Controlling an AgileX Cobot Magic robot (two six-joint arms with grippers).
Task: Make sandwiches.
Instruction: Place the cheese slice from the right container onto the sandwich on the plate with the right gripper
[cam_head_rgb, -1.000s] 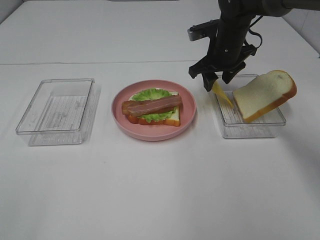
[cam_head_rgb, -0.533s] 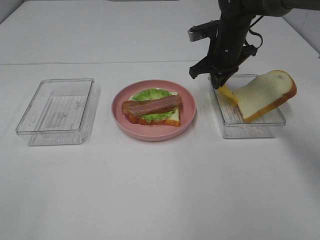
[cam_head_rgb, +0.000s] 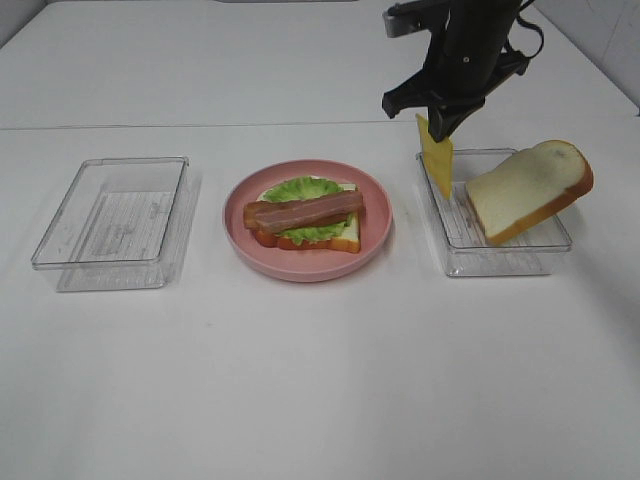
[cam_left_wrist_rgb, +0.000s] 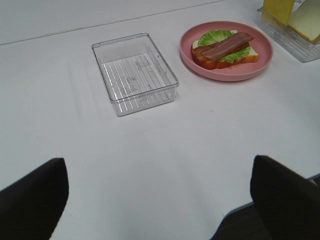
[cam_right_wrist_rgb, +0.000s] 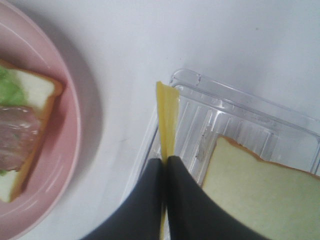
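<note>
White table (cam_head_rgb: 320, 380): fills the high view.
Clear left tray (cam_head_rgb: 105, 272): left of centre, with a ridged floor.
Clear right tray (cam_head_rgb: 500, 262): right of centre; a loose bread slice (cam_head_rgb: 528, 190) leans on its far-right rim.
Pink plate (cam_head_rgb: 372, 215): centre, between the trays.
Sandwich (cam_head_rgb: 305, 215): on the plate, open-topped, with bread, then lettuce, and bacon uppermost.
Cheese slice (cam_head_rgb: 437, 160): hangs edge-down over the right tray's left end, upper right of the frame.
Right gripper (cam_head_rgb: 437, 120): fingers pinched together on the cheese's top edge; the right wrist view shows this close up.
Left gripper (cam_left_wrist_rgb: 157, 162): seen only in the left wrist view, fingers wide apart over the table.
</note>
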